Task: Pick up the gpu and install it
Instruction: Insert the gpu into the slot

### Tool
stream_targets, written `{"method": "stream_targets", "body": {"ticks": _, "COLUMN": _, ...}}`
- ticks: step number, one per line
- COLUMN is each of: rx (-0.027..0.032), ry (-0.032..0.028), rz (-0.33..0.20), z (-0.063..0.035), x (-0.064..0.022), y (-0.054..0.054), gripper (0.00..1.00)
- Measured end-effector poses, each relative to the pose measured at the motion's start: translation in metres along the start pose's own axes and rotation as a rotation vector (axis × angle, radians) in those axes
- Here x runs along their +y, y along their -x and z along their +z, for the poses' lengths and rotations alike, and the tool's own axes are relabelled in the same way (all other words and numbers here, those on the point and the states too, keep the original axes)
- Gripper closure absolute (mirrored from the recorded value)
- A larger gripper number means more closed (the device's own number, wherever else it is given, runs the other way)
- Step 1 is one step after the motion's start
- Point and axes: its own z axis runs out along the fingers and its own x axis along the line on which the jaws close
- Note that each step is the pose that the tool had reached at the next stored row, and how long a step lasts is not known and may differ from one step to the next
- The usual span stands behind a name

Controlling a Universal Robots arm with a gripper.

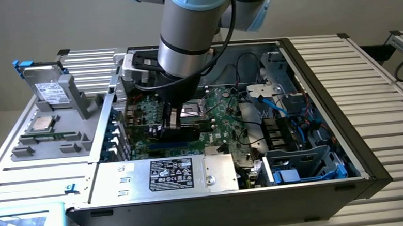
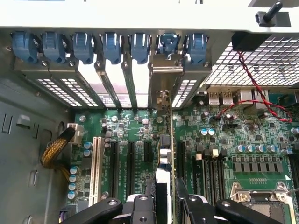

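- Arm (image 1: 187,36) is reaching down into the open computer case (image 1: 369,156), which is sitting on the ribbed desk (image 1: 382,72).
- Jaws are clamping the gpu (image 1: 187,129) between them at a middling width, pressing on its flat faces.
- In the wrist view the gpu (image 2: 164,149) is standing on edge, running out from between the jaws toward the blue slot clips (image 2: 112,46).
- Gpu is hanging over the motherboard (image 2: 224,140), in line with a black slot; cannot tell if it is seated.
- Silver box (image 1: 163,177) is lying nearby.
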Motion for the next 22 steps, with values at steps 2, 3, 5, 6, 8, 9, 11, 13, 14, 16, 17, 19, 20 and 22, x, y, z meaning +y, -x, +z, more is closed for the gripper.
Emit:
{"method": "stream_targets", "body": {"ticks": 2, "rx": -0.0001, "ry": -0.0025, "rz": 0.0, "z": 0.0012, "x": -0.0002, "y": 0.0, "gripper": 0.73}}
{"method": "stream_targets", "body": {"ticks": 3, "rx": 0.0002, "ry": -0.003, "rz": 0.0, "z": 0.0017, "x": -0.0001, "y": 0.0, "gripper": 0.73}}
{"method": "stream_targets", "body": {"ticks": 5, "rx": 0.0002, "ry": -0.0032, "rz": 0.0, "z": 0.0024, "x": 0.0011, "y": 0.0, "gripper": 0.73}}
{"method": "stream_targets", "body": {"ticks": 6, "rx": 0.0002, "ry": -0.0032, "rz": 0.0, "z": 0.0028, "x": 0.0018, "y": 0.0, "gripper": 0.73}}
{"method": "stream_targets", "body": {"ticks": 8, "rx": 0.0006, "ry": -0.0034, "rz": 0.0, "z": 0.0036, "x": 0.0037, "y": -0.0001, "gripper": 0.73}}
{"method": "stream_targets", "body": {"ticks": 9, "rx": 0.0007, "ry": -0.0032, "rz": 0.0, "z": 0.0038, "x": 0.0042, "y": -0.0001, "gripper": 0.73}}
{"method": "stream_targets", "body": {"ticks": 11, "rx": 0.0004, "ry": -0.0032, "rz": 0.0, "z": 0.004, "x": 0.0042, "y": -0.0004, "gripper": 0.73}}
{"method": "stream_targets", "body": {"ticks": 13, "rx": 0.0005, "ry": -0.0036, "rz": 0.0, "z": 0.0041, "x": 0.0043, "y": -0.0008, "gripper": 0.73}}
{"method": "stream_targets", "body": {"ticks": 14, "rx": 0.0005, "ry": -0.0037, "rz": 0.0, "z": 0.0041, "x": 0.0043, "y": -0.0008, "gripper": 0.73}}
{"method": "stream_targets", "body": {"ticks": 16, "rx": 0.0006, "ry": -0.0036, "rz": 0.0, "z": 0.0039, "x": 0.003, "y": -0.0009, "gripper": 0.73}}
{"method": "stream_targets", "body": {"ticks": 17, "rx": 0.0007, "ry": -0.0036, "rz": 0.0, "z": 0.0037, "x": 0.0019, "y": -0.0009, "gripper": 0.73}}
{"method": "stream_targets", "body": {"ticks": 19, "rx": 0.002, "ry": -0.004, "rz": 0.0, "z": 0.003, "x": -0.0004, "y": -0.0009, "gripper": 0.73}}
{"method": "stream_targets", "body": {"ticks": 20, "rx": 0.0021, "ry": -0.0039, "rz": 0.0, "z": 0.003, "x": -0.0004, "y": -0.0009, "gripper": 0.73}}
{"method": "stream_targets", "body": {"ticks": 22, "rx": 0.0022, "ry": -0.0037, "rz": 0.001, "z": 0.003, "x": -0.0005, "y": -0.0009, "gripper": 0.73}}
